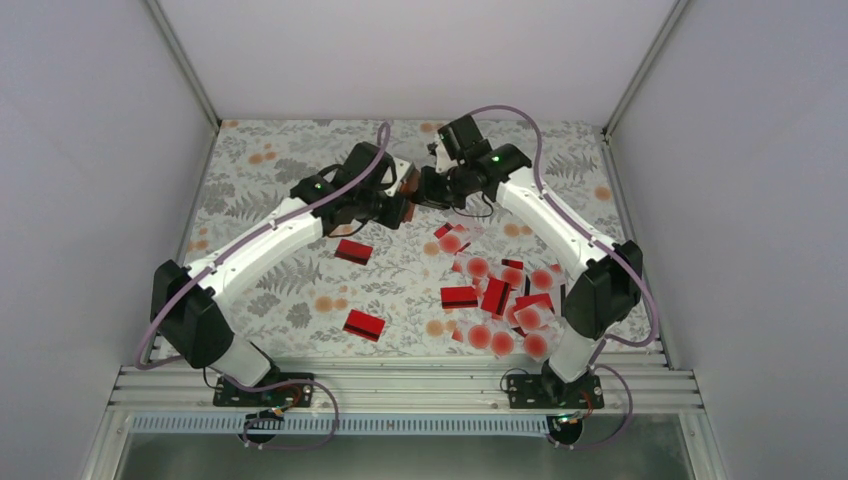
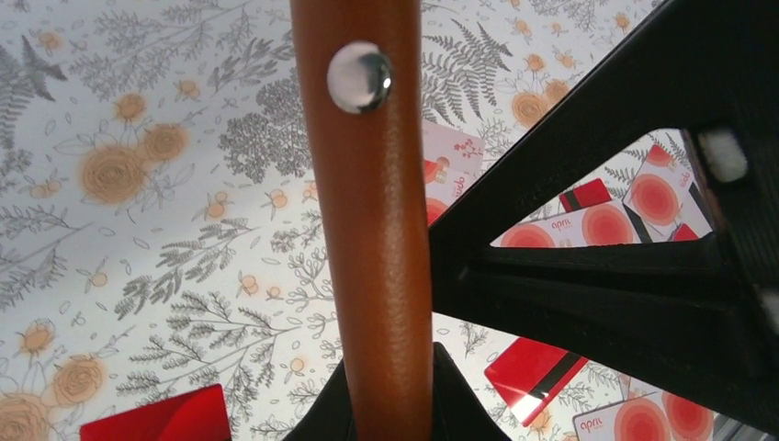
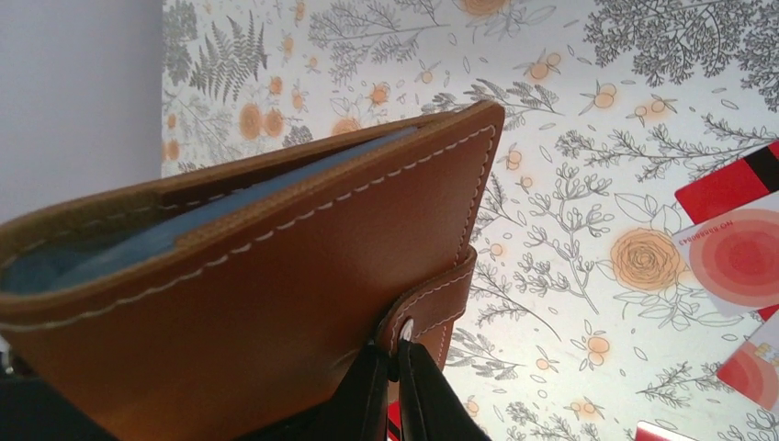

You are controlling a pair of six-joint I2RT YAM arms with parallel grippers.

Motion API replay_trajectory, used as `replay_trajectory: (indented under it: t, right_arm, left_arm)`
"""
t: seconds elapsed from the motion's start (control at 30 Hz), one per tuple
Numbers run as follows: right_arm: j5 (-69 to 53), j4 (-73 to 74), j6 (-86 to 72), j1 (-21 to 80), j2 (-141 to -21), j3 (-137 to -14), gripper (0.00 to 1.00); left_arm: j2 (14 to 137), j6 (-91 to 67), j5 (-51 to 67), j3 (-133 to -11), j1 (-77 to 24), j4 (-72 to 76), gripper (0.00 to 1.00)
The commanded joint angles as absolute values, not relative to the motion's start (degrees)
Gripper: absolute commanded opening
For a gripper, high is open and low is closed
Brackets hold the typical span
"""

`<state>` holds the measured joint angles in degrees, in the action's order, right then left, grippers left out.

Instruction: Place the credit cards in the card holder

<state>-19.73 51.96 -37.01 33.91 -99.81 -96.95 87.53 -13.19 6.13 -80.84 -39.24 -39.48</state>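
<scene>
The card holder (image 1: 407,183), a brown leather wallet, hangs above the far middle of the table between both grippers. My left gripper (image 1: 397,203) is shut on its body; in the left wrist view the leather (image 2: 377,230) with a silver snap (image 2: 359,77) rises from the gripper (image 2: 390,397). My right gripper (image 3: 397,356) is shut on the strap (image 3: 441,294) at the card holder (image 3: 230,312), whose pale blue inside shows along the top. Several credit cards (image 1: 500,300) lie in a pile at the near right, red ones and whitish ones with red dots.
Three red cards lie apart from the pile: one (image 1: 354,251) under the left arm, one (image 1: 364,325) near the front, one (image 1: 459,297) mid-table. White walls and metal posts close in the flowered table (image 1: 260,290). The rail with the arm bases (image 1: 400,385) runs along the near edge.
</scene>
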Motion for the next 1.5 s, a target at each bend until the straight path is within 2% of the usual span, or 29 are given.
replay_trajectory:
  t: [0.0, 0.33, 0.67, 0.77, 0.93, 1.03, 1.1, 1.17, 1.27, 1.37, 1.47]
  right_arm:
    - [-9.36, 55.6, -35.65, 33.23, -101.76, -93.4, 0.04]
    - [-10.54, 52.19, -33.58, 31.89, -98.52, -84.09, 0.04]
    - [-23.13, 43.79, -29.92, 28.52, -91.24, -77.08, 0.04]
    - [-28.78, 40.68, -29.17, 26.65, -87.91, -75.21, 0.16]
    - [-38.24, 36.57, -27.27, 25.98, -85.41, -75.15, 0.46]
    - [-43.65, 33.38, -26.04, 26.02, -83.96, -75.77, 0.69]
    - [-44.28, 33.14, -25.34, 26.02, -83.73, -76.84, 0.78]
    - [-41.19, 34.64, -25.35, 26.0, -84.61, -78.61, 0.82]
    - [-33.08, 38.57, -26.82, 25.66, -87.25, -80.97, 0.81]
    - [-30.94, 38.0, -27.36, 24.23, -87.82, -80.24, 0.76]
    - [-31.64, 36.37, -27.44, 22.32, -87.47, -79.19, 0.67]
  left_arm:
    - [80.66, -14.66, 8.72, -80.36, -41.0, -33.37, 0.02]
    - [78.37, -17.86, 6.72, -75.59, -40.4, -31.79, 0.02]
    - [78.65, -19.4, 7.75, -74.71, -39.43, -31.82, 0.02]
    - [79.34, -19.67, 7.32, -74.89, -39.18, -31.69, 0.02]
    - [82.67, -20.88, 7.5, -77.42, -39.11, -32.44, 0.02]
    - [84.08, -21.83, 7.5, -78.89, -39.06, -32.79, 0.02]
    - [84.79, -22.18, 7.77, -79.88, -39.11, -32.95, 0.02]
    - [85.43, -22.29, 9.13, -80.38, -39.11, -32.35, 0.02]
    - [85.42, -22.9, 11.28, -80.56, -39.11, -31.04, 0.02]
    - [85.22, -23.95, 12.66, -80.62, -39.09, -30.59, 0.02]
    - [84.9, -25.07, 14.26, -80.79, -39.11, -30.44, 0.02]
